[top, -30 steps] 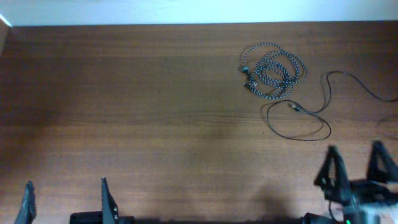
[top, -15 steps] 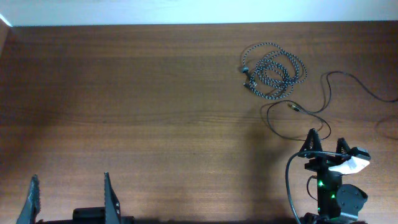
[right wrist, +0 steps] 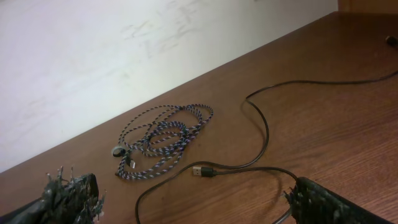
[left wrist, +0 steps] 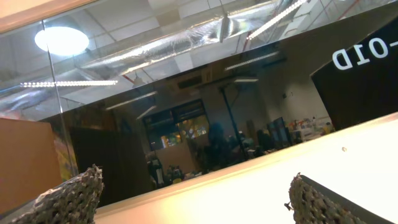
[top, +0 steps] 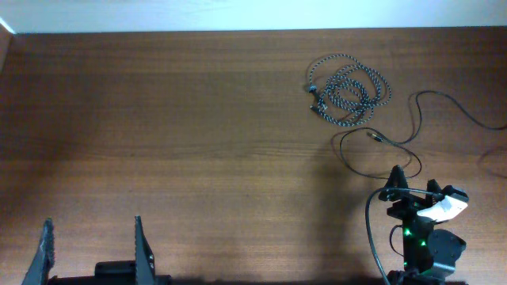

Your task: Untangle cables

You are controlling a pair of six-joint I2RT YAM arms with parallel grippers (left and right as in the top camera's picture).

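The braided black-and-white speckled cable (top: 348, 96) lay bunched in a loose, overlapping coil on the far right part of the counter (top: 158, 119), with its small plugs at the coil's left edge. The thinner plain black cable (right wrist: 267, 135) lay just beside it on the near side. It curled into an open loop with its plug near the coil, then snaked off to the right.

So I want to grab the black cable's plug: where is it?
Overhead view: the plug lies on the right side of the table, just below the braided cable coil, ahead of the right pincer.
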